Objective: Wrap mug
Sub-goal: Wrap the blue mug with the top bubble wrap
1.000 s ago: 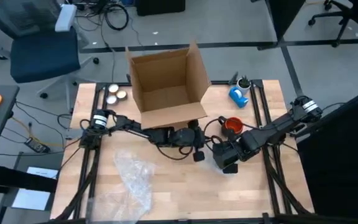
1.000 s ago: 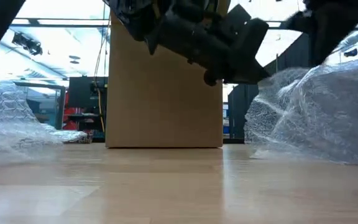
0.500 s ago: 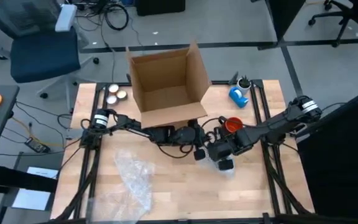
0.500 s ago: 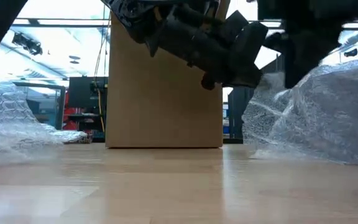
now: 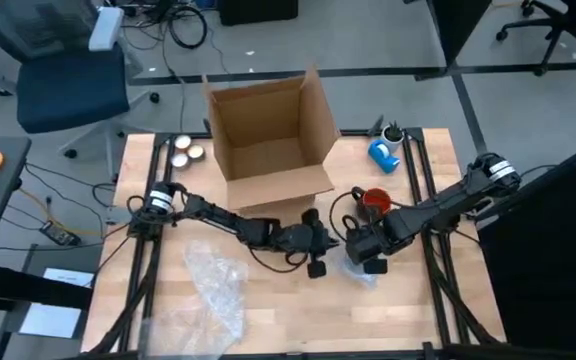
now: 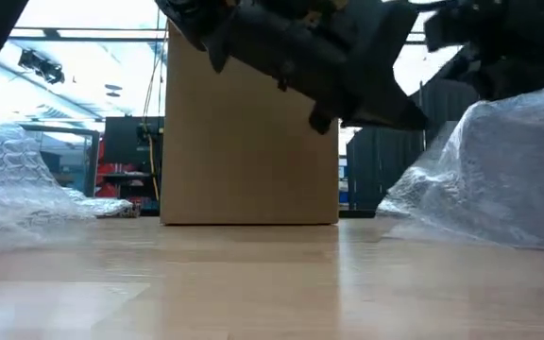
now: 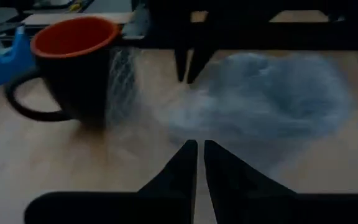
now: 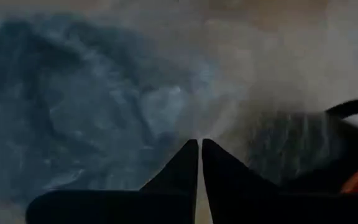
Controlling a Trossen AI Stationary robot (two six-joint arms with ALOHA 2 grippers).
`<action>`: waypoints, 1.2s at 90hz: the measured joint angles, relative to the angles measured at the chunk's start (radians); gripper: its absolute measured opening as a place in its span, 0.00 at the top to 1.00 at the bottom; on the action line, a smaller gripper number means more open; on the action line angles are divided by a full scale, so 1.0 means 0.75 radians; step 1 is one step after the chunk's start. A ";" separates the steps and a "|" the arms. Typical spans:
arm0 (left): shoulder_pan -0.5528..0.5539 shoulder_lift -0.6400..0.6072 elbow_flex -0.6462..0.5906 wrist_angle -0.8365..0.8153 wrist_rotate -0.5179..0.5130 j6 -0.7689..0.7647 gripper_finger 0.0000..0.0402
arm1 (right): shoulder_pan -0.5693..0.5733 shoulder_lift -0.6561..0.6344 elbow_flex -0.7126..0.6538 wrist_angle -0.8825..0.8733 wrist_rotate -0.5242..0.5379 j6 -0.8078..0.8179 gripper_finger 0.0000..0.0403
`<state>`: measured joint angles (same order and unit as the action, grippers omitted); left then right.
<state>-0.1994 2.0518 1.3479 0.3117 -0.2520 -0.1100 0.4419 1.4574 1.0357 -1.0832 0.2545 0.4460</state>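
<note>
Nearby, both closed grippers, left [image 5: 317, 268] and right [image 5: 364, 263], crowd the mug [image 5: 373, 201] and bubble wrap [image 5: 361, 273]; a box [image 5: 268, 140] stands behind.

Upright black mug [image 7: 73, 74], orange inside

A wooden table [image 5: 278, 320] carries everything. On it sit a cardboard box [image 5: 268, 140], a mug [image 5: 374, 201], bubble wrap [image 5: 213, 285] and two tape rolls [image 5: 186, 150].

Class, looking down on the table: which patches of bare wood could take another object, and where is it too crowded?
Free: the front right corner, in front of the right claw. Crowded: the middle, where the left claw, the bubble wrap piece and mug cluster below the cardboard box; loose wrap fills the front left.
</note>
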 joint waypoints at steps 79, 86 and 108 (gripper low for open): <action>-0.133 0.000 0.000 0.022 0.005 -0.005 0.96 | 0.034 -0.275 -0.289 0.291 0.019 0.142 1.00; -0.157 0.000 0.000 0.027 0.004 0.000 0.96 | 0.034 -0.268 -0.352 0.345 -0.013 0.196 1.00; -0.189 0.000 0.000 0.074 -0.012 -0.032 0.96 | 0.065 -0.271 -0.342 0.340 -0.073 0.241 1.00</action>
<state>-0.3408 2.0518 1.3477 0.3675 -0.2613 -0.1343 0.4906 1.2544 0.7794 -0.8280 0.2000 0.6267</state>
